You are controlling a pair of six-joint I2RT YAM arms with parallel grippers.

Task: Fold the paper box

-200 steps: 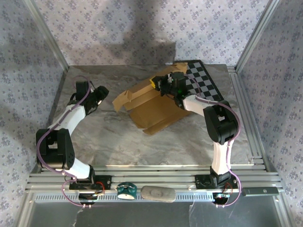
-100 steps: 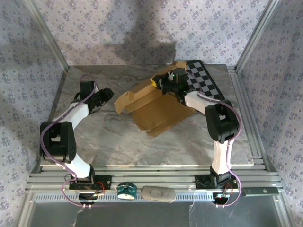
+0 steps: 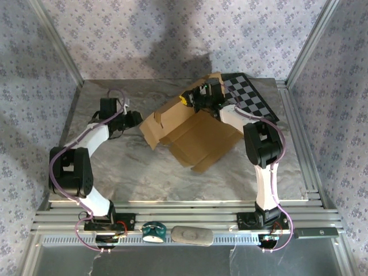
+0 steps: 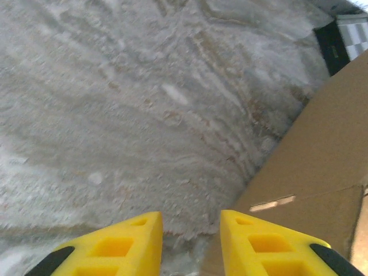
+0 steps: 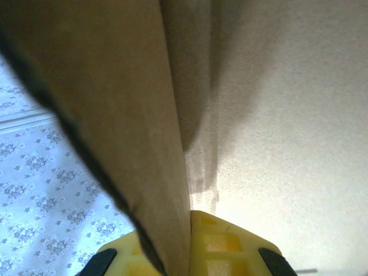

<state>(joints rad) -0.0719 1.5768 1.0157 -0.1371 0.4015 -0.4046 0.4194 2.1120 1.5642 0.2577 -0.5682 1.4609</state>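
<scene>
Grey marbled table [image 3: 115,167], plain brown corrugated cardboard box [image 3: 201,141] lay half-unfolded at its far middle, right gripper [image 5: 183,236] pinched a raised flap, left gripper [image 4: 190,233] stood parted just beside the box's left edge.

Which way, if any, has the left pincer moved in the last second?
Yes. In the top view the left pincer has slid right, away from the left edge of the table, toward the paper box.
</scene>
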